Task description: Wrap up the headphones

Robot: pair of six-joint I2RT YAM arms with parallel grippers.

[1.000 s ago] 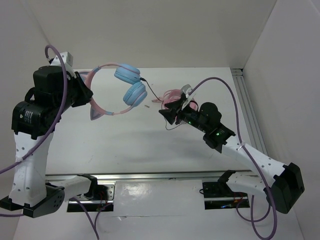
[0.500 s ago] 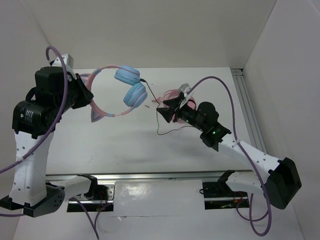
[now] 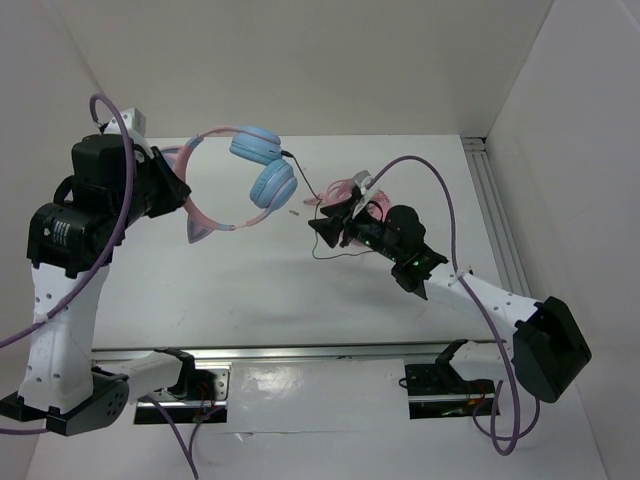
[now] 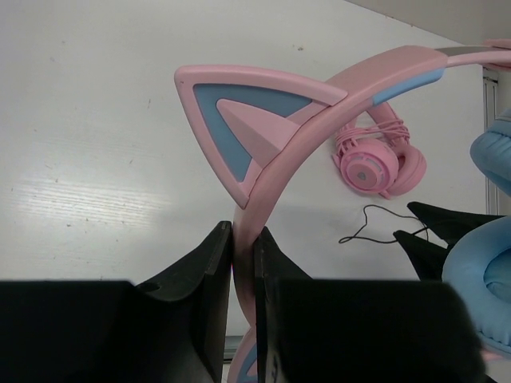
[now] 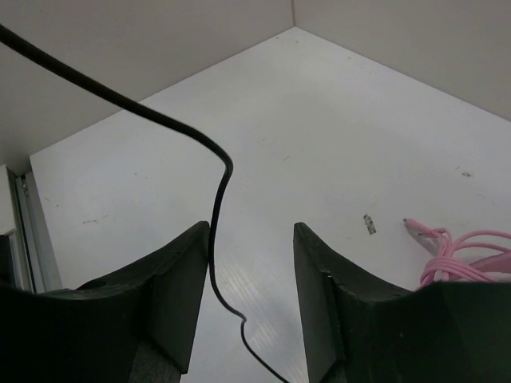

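The headphones [image 3: 250, 180], with a thin pink headband and light blue ear cups, hang in the air at the left. My left gripper [image 3: 178, 195] is shut on the headband [image 4: 271, 159] just below a pink cat ear [image 4: 239, 120]. The thin black cable [image 3: 305, 190] runs from the upper ear cup down to a loose loop on the table [image 3: 330, 252]. My right gripper [image 3: 325, 218] is open. In the right wrist view the cable [image 5: 219, 207] passes between its fingers, right beside the left finger [image 5: 160, 295], and is not gripped.
All-pink headphones [image 3: 350, 195] with a pink cord [image 5: 455, 247] lie on the table just behind my right gripper. A small scrap [image 3: 293, 211] lies near the cable. A metal rail [image 3: 495, 210] runs along the right wall.
My right gripper has moved left, towards the hanging headphones, and the cable loop on the table has shifted with it. The left arm has barely moved the headphones.
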